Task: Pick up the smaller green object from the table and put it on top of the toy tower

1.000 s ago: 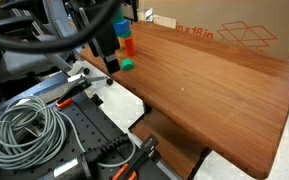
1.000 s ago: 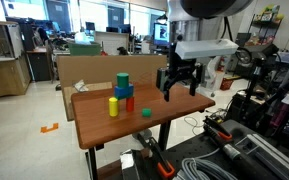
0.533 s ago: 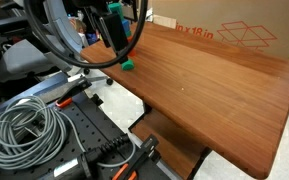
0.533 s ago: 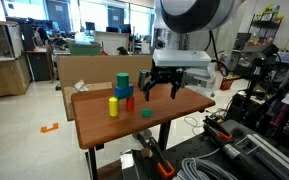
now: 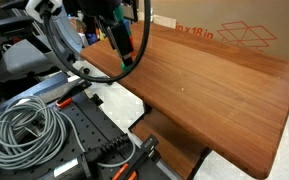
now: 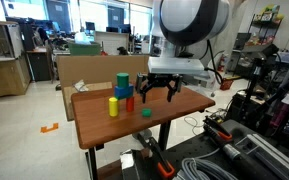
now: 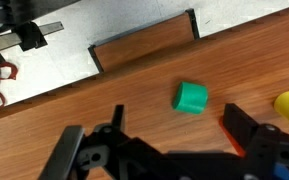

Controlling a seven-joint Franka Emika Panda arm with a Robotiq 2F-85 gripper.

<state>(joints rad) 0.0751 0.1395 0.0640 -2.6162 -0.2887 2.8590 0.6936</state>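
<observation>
The gripper (image 6: 156, 97) hangs wide open and empty above the desk (image 6: 189, 104). In an exterior view the tower (image 6: 124, 92) stands at the left. Right of it the green block (image 6: 146, 113) lies on the desk, below the gripper and untouched.

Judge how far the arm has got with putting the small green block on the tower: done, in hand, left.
Done: nothing yet; the smaller green object lies on the table, apart from the toy tower. In hand: the gripper hovers open and empty close by it. Left: descend, grasp, lift, place it on the tower.
</observation>
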